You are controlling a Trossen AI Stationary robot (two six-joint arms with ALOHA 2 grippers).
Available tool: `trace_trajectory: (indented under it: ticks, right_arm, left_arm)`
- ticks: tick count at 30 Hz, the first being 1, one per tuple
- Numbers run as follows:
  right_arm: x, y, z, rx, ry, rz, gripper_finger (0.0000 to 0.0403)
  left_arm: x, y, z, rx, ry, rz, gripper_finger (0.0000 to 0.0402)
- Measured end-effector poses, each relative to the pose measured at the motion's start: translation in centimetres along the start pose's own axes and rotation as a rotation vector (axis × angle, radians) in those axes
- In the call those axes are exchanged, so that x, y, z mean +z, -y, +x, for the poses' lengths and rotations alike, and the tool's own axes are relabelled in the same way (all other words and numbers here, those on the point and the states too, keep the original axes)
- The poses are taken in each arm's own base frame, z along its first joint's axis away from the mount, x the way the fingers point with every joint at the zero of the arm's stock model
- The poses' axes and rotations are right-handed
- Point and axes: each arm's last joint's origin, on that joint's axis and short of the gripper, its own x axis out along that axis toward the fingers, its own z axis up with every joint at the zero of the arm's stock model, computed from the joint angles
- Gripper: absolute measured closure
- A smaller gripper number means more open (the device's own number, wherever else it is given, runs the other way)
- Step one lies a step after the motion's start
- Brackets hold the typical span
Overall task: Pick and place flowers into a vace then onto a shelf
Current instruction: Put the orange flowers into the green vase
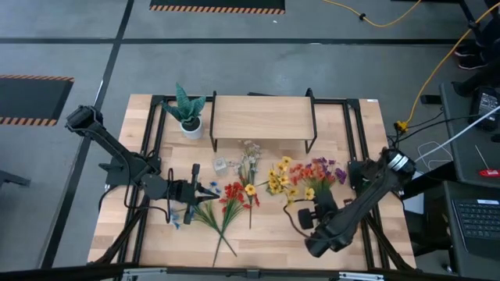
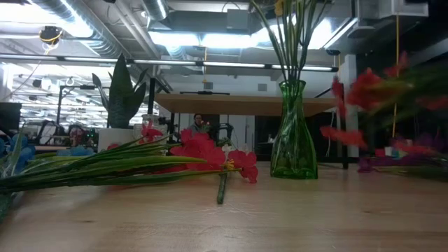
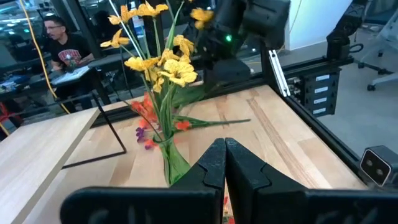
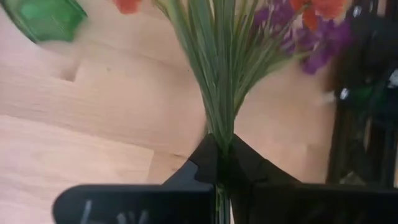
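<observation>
Pale tabletop [image 1: 258,234] from above carries scattered flowers [image 1: 234,195], shelf [image 1: 262,117] and potted plant [image 1: 187,113] behind; low down, a green vase [image 2: 292,133] stands mid-table; wrist views show left gripper [image 3: 225,163] pinched together, right gripper [image 4: 221,163] clamping stems.

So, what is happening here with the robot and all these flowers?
The robot is sorting artificial flowers on a table. The right gripper is shut on a bunch of green stems with orange blooms. The left gripper is closed near the blue and red flowers lying on the table. A green glass vase already holds some stems. The shelf at the back has nothing on its top yet.
</observation>
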Motion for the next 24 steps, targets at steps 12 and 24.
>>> trace_trajectory:
  ticks: [12,24]
  right_arm:
    - [2.4,2.9,0.0,0.066,0.051,-0.088,0.0391]
    - [4.4,7.1,0.7,0.376,0.241,-0.024,0.0391]
  left_arm:
    - [0.0,0.0,0.0,0.005,-0.001,0.001,0.0398]
    - [0.0,0.0,0.0,0.007,-0.001,0.001,0.0398]
